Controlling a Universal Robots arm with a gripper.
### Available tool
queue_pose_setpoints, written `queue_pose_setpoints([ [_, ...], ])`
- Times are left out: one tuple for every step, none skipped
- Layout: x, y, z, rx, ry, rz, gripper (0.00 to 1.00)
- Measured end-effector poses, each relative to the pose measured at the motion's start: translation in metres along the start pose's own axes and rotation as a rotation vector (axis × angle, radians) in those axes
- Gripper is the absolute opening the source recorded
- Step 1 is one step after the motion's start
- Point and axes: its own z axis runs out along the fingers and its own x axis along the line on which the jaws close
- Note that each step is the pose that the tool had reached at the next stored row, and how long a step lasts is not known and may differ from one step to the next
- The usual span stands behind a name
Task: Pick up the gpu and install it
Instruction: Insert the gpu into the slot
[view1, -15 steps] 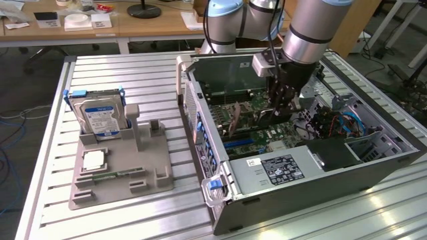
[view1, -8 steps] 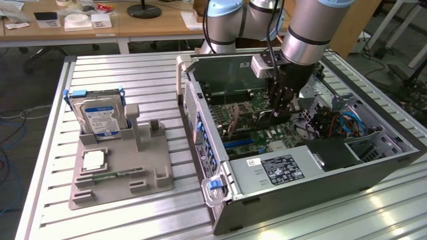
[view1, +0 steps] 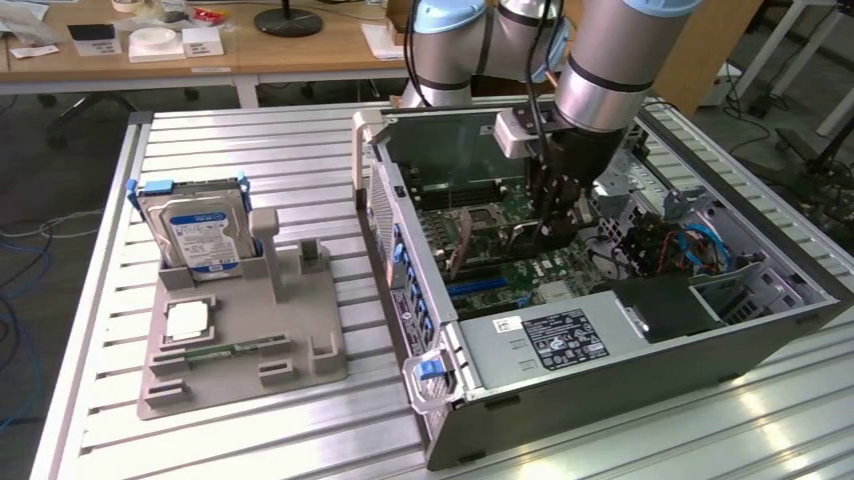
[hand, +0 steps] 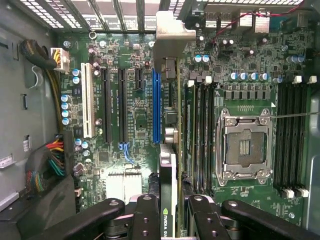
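The gpu (hand: 168, 167) is seen edge-on in the wrist view, a thin green card with a black cooler block and a silver end bracket (hand: 172, 30). My gripper (hand: 171, 212) is shut on it, one black finger (hand: 145, 215) on each face. The card stands upright over the motherboard (hand: 135, 125), right beside the long blue slot (hand: 156, 105); whether it touches the board I cannot tell. In the exterior view the gripper (view1: 551, 225) reaches down into the open computer case (view1: 601, 340).
Memory slots (hand: 200, 130) and the CPU socket (hand: 242, 147) lie close beside the card. Cable bundles (view1: 694, 245) fill the case's far end. On the exterior view's left, a grey holder (view1: 300, 345) carries a hard drive (view1: 200, 235), a chip (view1: 187, 318) and a memory stick (view1: 238, 350).
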Motion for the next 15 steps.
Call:
queue_pose_setpoints([
  [0.0000, 0.0000, 0.0000, -0.0001, 0.0000, 0.000, 0.27],
  [0.0000, 0.0001, 0.0000, -0.0001, -0.0001, 0.000, 0.27],
  [0.0000, 0.0001, 0.0000, 0.0000, -0.0001, 0.000, 0.27],
  [0.0000, 0.0001, 0.0000, 0.0000, -0.0001, 0.000, 0.27],
  [0.0000, 0.0002, 0.0000, 0.0000, -0.0001, 0.000, 0.27],
  [0.0000, 0.0005, 0.0000, 0.0000, -0.0001, 0.000, 0.27],
  [0.0000, 0.0016, 0.0000, 0.0001, -0.0002, 0.000, 0.27],
  [0.0001, 0.0033, 0.0000, 0.0000, -0.0001, 0.000, 0.27],
  [0.0001, 0.0056, -0.0001, 0.0002, -0.0002, 0.000, 0.27],
  [0.0002, 0.0076, -0.0002, 0.0003, -0.0001, 0.000, 0.27],
  [0.0002, 0.0089, -0.0002, 0.0003, -0.0001, 0.000, 0.27],
  [0.0002, 0.0096, -0.0002, 0.0003, -0.0002, 0.000, 0.27],
  [0.0003, 0.0097, -0.0002, 0.0003, -0.0002, 0.000, 0.27],
  [0.0011, 0.0097, -0.0003, 0.0002, -0.0001, 0.000, 0.27],
  [0.0022, 0.0097, -0.0004, 0.0002, -0.0001, 0.000, 0.27],
])
